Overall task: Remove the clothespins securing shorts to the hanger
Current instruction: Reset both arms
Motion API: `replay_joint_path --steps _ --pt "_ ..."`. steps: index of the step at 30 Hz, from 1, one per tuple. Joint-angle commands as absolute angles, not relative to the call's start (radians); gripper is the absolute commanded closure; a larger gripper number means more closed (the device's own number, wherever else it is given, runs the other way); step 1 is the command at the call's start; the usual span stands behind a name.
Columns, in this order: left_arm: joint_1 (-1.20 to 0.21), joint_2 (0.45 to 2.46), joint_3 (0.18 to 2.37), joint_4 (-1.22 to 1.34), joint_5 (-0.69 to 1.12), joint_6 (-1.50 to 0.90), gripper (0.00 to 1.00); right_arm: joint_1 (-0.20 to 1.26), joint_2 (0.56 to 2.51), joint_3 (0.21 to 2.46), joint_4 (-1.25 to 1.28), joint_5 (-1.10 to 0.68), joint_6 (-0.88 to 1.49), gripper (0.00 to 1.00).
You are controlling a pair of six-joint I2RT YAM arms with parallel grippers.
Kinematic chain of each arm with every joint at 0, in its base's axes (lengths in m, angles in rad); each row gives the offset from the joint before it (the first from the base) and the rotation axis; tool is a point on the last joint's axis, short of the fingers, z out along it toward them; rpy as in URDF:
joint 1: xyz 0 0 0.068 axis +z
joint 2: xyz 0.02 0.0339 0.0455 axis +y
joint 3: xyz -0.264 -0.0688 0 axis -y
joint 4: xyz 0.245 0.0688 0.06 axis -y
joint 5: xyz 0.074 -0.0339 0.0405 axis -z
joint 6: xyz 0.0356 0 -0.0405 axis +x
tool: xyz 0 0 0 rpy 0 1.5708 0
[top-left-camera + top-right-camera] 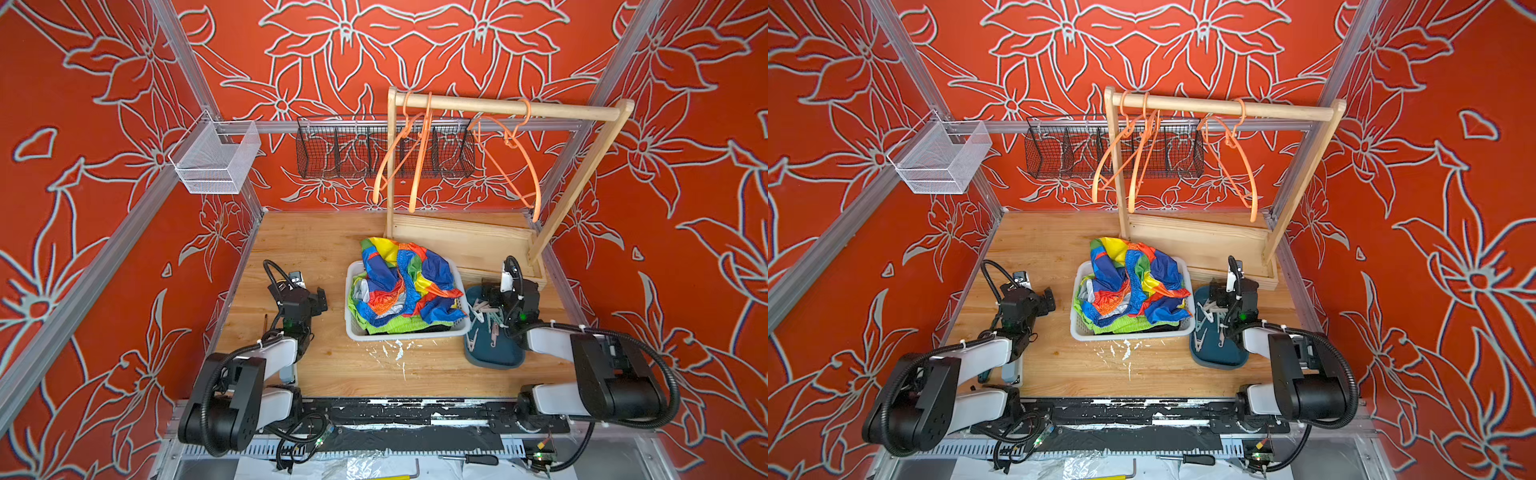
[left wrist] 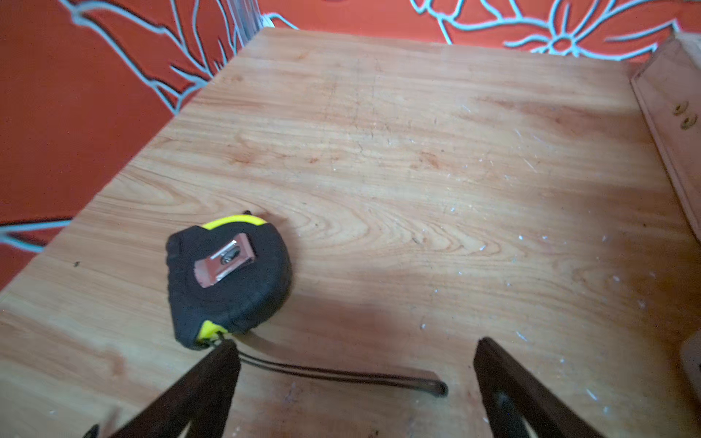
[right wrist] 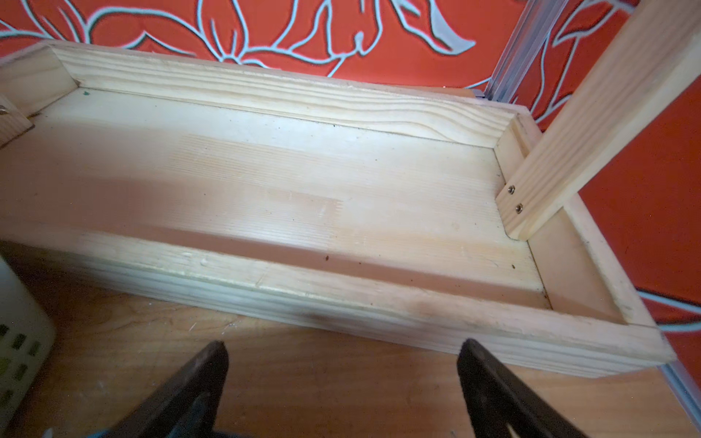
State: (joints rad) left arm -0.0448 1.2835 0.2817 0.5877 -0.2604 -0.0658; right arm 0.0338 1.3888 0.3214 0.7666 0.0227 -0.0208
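Three orange hangers (image 1: 399, 158) hang bare on the wooden rail (image 1: 498, 106); no shorts or clothespins are on them. The rainbow patchwork shorts (image 1: 405, 278) lie crumpled on top of lime green shorts (image 1: 395, 327) in a white basket (image 1: 351, 332). Several pale clothespins (image 1: 478, 311) lie on a teal tray (image 1: 494, 363). My left gripper (image 2: 354, 352) is open low over the table, left of the basket, holding nothing. My right gripper (image 3: 343, 347) is open and empty above the tray's far end, facing the rack's base.
A black and yellow tape measure (image 2: 227, 277) lies just ahead of my left gripper, its strap between the fingers. The rack's wooden base box (image 3: 341, 303) is close in front of my right gripper. A black wire basket (image 1: 382, 149) and a white mesh bin (image 1: 216, 160) hang on the walls.
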Motion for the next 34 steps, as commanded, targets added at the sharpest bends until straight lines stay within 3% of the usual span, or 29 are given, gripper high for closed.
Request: replay_joint_path --steps 1,10,34 --pt "-0.040 1.305 0.339 0.571 -0.127 0.010 0.03 0.035 1.406 0.310 0.810 -0.004 -0.043 0.03" --pt "0.013 1.347 0.398 0.508 0.021 0.024 0.03 0.014 1.416 0.337 0.770 -0.027 -0.026 0.03" --pt "0.015 1.341 0.395 0.511 0.019 0.021 0.03 0.017 1.407 0.332 0.771 -0.019 -0.030 0.03"
